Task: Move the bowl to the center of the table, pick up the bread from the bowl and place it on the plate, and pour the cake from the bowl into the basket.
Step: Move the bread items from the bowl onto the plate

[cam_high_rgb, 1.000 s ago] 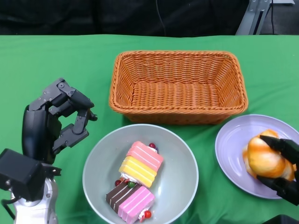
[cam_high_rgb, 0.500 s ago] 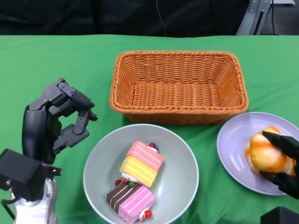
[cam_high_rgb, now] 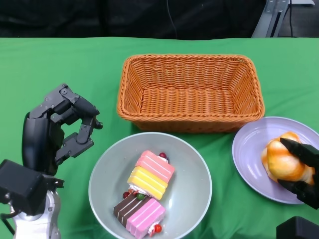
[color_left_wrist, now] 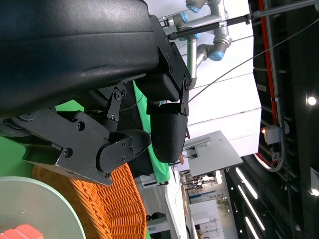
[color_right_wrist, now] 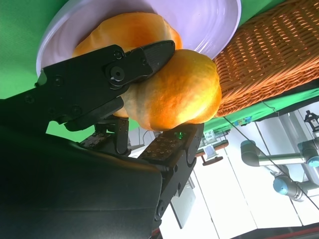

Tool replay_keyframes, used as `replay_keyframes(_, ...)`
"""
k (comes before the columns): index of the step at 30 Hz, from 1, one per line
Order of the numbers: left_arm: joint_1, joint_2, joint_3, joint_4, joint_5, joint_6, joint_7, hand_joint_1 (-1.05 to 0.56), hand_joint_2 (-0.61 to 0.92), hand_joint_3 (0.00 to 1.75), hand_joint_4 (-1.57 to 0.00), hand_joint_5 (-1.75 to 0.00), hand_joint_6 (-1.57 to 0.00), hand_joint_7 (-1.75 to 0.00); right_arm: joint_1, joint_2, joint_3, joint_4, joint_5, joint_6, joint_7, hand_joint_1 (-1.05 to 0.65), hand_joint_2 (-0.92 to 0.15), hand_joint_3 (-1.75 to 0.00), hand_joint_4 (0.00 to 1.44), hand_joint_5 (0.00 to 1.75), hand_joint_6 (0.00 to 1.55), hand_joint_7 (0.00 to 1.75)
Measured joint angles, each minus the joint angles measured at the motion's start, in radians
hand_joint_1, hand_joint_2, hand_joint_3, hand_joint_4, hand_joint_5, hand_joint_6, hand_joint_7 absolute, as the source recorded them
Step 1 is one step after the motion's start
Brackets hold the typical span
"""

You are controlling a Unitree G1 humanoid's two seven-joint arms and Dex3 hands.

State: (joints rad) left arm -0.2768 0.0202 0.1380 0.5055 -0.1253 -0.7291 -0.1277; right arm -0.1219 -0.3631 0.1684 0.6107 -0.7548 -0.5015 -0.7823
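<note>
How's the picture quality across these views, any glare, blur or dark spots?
Head view: even light, sharp, soft shadows under the basket and bowl. Right wrist view: bread sharp and brightly lit, background washed out. Left wrist view: left hand dark, close and filling much of the frame, bright glare behind.

Head view: bright, even overhead light, sharp across frame. Soft short shadows under basket and bowl rim on green bench. Mild sheen on plate; dark background strip along far edge underexposed. Right wrist view: bread in focus, warm highlights, saturated; near black shell dim, detail lost; distant room overexposed, hazy. Left wrist view: fingers dark, glossy; background blown white, ceiling lamps glaring; straight lines bowed toward edges.
</note>
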Motion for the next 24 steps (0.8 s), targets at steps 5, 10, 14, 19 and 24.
replay_keyframes(5,0.000,0.000,0.000,0.004,0.001,-0.007,0.000,-0.07,0.71,0.85,-0.76,-1.57,-0.74,-1.40,-0.022,-0.002,0.008,0.020,0.001,0.002,-0.009,-0.10,-0.91,-0.01,0.75,1.36,1.16,0.16)
replay_keyframes(10,0.000,0.002,0.000,0.010,0.001,-0.015,0.000,-0.06,0.71,0.85,-0.76,-1.56,-0.74,-1.40,-0.043,-0.002,0.020,0.049,-0.003,0.022,-0.028,-0.14,-0.92,-0.02,0.76,1.25,1.13,0.12)
replay_keyframes(14,0.000,0.004,-0.001,0.011,0.001,-0.017,0.000,-0.06,0.71,0.86,-0.77,-1.57,-0.74,-1.41,-0.035,-0.003,0.026,0.008,-0.002,0.079,0.010,-0.22,-0.91,-0.01,0.73,0.86,0.98,0.03)
replay_keyframes(19,0.000,0.006,-0.001,0.024,0.001,-0.019,0.000,-0.06,0.72,0.85,-0.76,-1.57,-0.74,-1.41,0.008,-0.005,0.026,-0.088,-0.003,0.163,0.058,-0.28,-0.88,0.00,0.85,0.18,0.86,0.00)
replay_keyframes(24,0.000,0.007,-0.001,0.030,0.002,-0.025,0.000,-0.07,0.72,0.83,-0.76,-1.58,-0.74,-1.42,0.038,-0.005,0.026,-0.153,-0.002,0.218,0.088,-0.34,-0.89,0.00,0.78,0.06,0.80,0.00)
